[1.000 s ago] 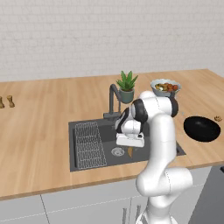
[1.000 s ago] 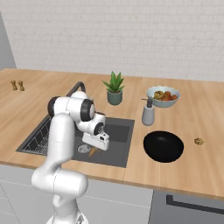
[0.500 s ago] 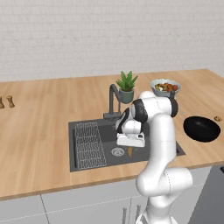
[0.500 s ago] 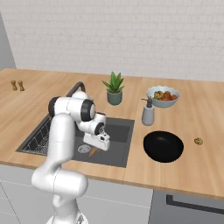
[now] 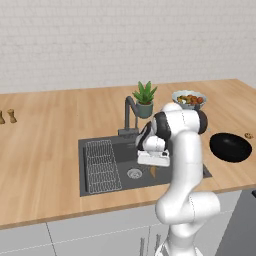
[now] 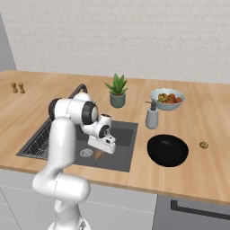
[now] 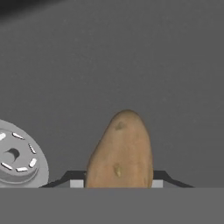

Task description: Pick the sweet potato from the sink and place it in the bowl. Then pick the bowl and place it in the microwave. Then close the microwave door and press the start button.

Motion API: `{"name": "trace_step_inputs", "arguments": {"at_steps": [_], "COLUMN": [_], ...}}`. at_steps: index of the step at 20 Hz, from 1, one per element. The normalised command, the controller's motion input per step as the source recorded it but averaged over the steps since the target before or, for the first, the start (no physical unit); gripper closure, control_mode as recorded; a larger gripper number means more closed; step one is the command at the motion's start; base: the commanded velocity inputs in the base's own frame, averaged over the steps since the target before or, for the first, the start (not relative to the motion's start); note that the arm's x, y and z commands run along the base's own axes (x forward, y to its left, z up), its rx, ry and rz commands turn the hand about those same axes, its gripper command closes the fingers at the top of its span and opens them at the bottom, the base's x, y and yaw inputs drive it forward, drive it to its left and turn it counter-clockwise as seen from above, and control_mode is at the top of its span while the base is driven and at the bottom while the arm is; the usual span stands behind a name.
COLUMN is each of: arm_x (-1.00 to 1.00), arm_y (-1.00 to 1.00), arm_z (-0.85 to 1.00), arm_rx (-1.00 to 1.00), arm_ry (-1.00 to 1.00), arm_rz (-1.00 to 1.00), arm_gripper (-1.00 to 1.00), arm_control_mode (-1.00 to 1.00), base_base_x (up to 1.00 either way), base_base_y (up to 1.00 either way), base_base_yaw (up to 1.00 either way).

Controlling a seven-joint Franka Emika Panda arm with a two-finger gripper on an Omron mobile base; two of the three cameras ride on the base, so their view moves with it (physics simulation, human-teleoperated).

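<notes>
A: Low in the middle of the left base view, the gripper is down inside the sink, its white hand just right of the round drain. An orange-brown tip of the sweet potato shows directly below the hand.

B: Same in the right base view?

A: Yes. The gripper sits left of centre in that frame, over the dark basin, with the sweet potato poking out beneath the hand and the drain just to its left.

B: Hand view?

A: The sweet potato stands at bottom centre, long axis running up the frame, held just above the grey sink floor. A dark fingertip is at its lower left and the other at its lower right, each right against its flank. The drain is at the left edge, near the potato but apart from it.

B: Jaw state?

A: The fingers bracket the potato closely. They are holding it; the contact lines sit at the frame's bottom edge.

B: Other task items?

A: The black bowl is on the wooden counter at the right edge of the left base view, well apart from the sink. In the right base view the bowl lies right of the basin, below the soap dispenser.

B: Surroundings?

A: A wire rack fills the sink's left part. The faucet and a potted plant stand behind the basin; a pale bowl of food is to the plant's right.
</notes>
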Motion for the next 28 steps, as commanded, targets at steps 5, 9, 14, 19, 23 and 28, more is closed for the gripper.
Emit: {"name": "trace_step_inputs", "arguments": {"at_steps": [5,9,14,19,23,28], "arm_x": [-0.31,-0.33,-0.45,-0.69,-0.68,-0.74], "arm_y": [-0.69,-0.55,-0.29,-0.29,-0.39,-0.69], "arm_z": [0.96,1.0,1.0,1.0,1.0,0.78], "arm_rx": [-0.04,-0.07,-0.1,-0.09,-0.06,0.0], "arm_ry": [-0.07,-0.03,-0.03,-0.09,-0.08,-0.02], "arm_rz": [0.0,-0.01,-0.03,-0.03,-0.06,-0.08], "arm_gripper": [1.0,1.0,1.0,1.0,1.0,1.0], "arm_control_mode": [-1.0,-1.0,-1.0,-1.0,-1.0,-1.0], "base_base_x": [0.0,0.0,0.0,0.0,0.0,0.0], "base_base_y": [0.0,0.0,0.0,0.0,0.0,0.0], "base_base_yaw": [0.0,0.0,0.0,0.0,0.0,0.0]}}
